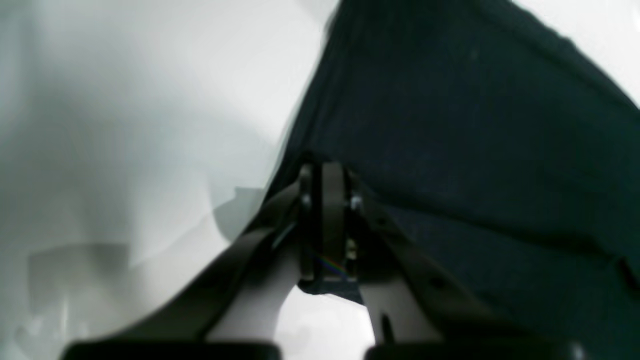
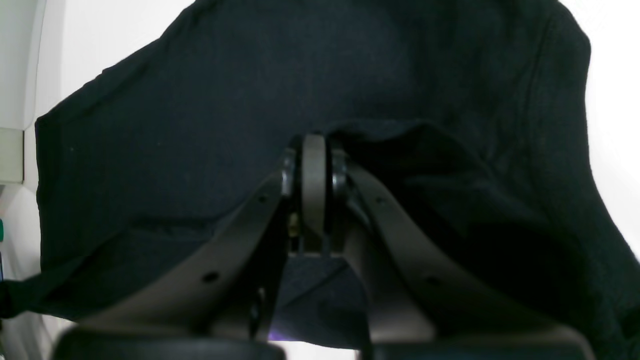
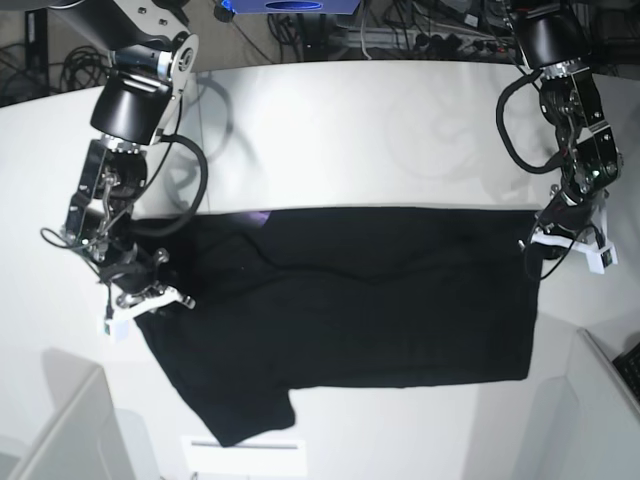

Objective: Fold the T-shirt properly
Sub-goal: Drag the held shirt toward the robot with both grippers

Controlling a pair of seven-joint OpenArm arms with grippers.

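Observation:
The black T-shirt (image 3: 350, 310) lies spread across the white table (image 3: 360, 130), plain side up, with one sleeve trailing toward the front left. At the shirt's right edge in the base view, my left gripper (image 3: 560, 237) is shut on the cloth. The left wrist view shows the left gripper (image 1: 326, 200) pinching a fold of the T-shirt (image 1: 450, 125), which drapes away from it. My right gripper (image 3: 140, 295) holds the shirt's left edge. In the right wrist view the right gripper (image 2: 314, 185) is shut on the T-shirt (image 2: 200, 125), which is bunched around the fingers.
Cables and a blue box (image 3: 290, 5) sit behind the table's far edge. White panels rise at the front left corner (image 3: 60, 420) and the front right corner (image 3: 600, 400). A white strip (image 3: 240, 455) lies at the front edge below the sleeve.

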